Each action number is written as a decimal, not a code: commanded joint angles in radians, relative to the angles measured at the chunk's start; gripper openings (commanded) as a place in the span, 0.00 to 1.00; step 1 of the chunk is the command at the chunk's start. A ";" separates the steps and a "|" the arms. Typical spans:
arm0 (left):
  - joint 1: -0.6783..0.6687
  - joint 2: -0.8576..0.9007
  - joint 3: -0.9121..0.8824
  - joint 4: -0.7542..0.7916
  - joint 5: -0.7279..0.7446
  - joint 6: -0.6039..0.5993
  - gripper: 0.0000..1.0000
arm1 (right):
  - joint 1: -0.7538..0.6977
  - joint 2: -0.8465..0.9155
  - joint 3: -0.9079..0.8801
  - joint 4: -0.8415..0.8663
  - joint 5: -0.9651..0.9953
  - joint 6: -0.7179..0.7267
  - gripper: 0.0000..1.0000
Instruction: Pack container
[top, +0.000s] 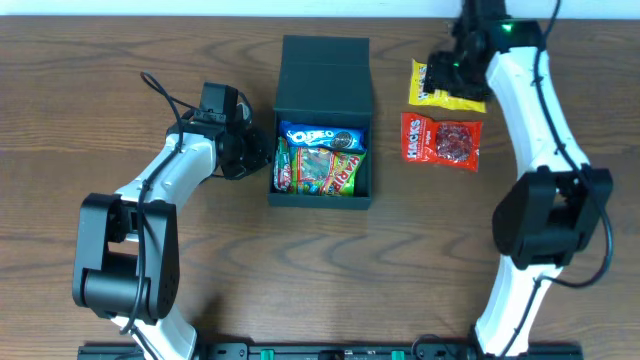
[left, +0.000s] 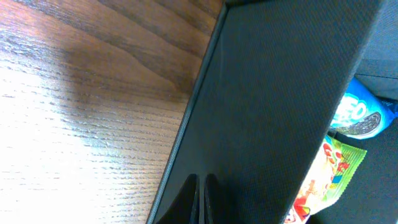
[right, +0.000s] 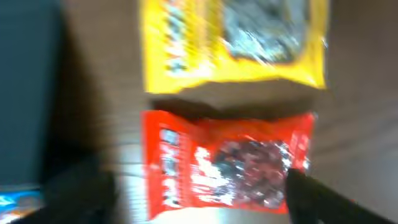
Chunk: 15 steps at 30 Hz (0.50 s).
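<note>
Your container (top: 320, 198) sits mid-table (top: 120, 60), mouth up, lid flap (top: 325, 72) lying back toward the far edge, so its long axis runs near-to-far. An Oreo packet (top: 322, 136) and other snack packets are inside. Your left gripper (top: 248, 152) is just beside the container's left wall, fingers (left: 186, 199) pinched almost together, gripping nothing; can't tell if they touch the wall. Your right gripper (top: 440, 72) hangs over the yellow packet (top: 460, 100), fingers spread wide in the blurred wrist view, empty. The red packet (top: 441, 140) lies just nearer, right of the container
</note>
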 joint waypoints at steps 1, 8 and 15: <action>-0.004 0.016 0.013 0.006 0.019 -0.004 0.06 | -0.010 0.052 -0.010 -0.040 0.042 0.021 0.98; -0.004 0.016 0.013 0.020 0.019 -0.004 0.06 | 0.007 0.174 -0.010 -0.077 0.063 0.021 0.99; -0.004 0.016 0.013 0.019 0.019 -0.004 0.06 | 0.009 0.257 -0.010 -0.087 0.064 0.021 0.51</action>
